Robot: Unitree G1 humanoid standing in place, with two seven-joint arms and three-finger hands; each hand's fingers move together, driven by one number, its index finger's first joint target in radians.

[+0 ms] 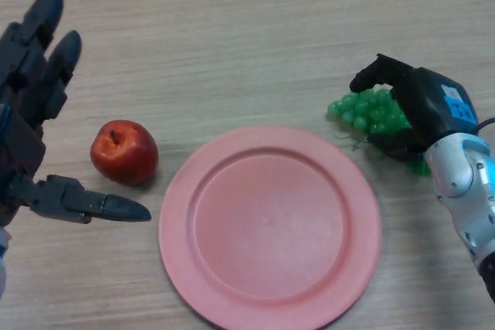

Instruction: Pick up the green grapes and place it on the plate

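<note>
Right hand (418, 110) fingers (371, 75) curl over green grapes (370, 111) just beside plate (352, 183) rim.

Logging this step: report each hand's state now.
Left hand: open, holding nothing.
Right hand: shut on the green grapes.

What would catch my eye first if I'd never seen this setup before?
Probably the big pink plate in the middle of the table. To its right, the right hand is curled over the green grapes. On the left, a red apple sits beside the open left hand.
</note>
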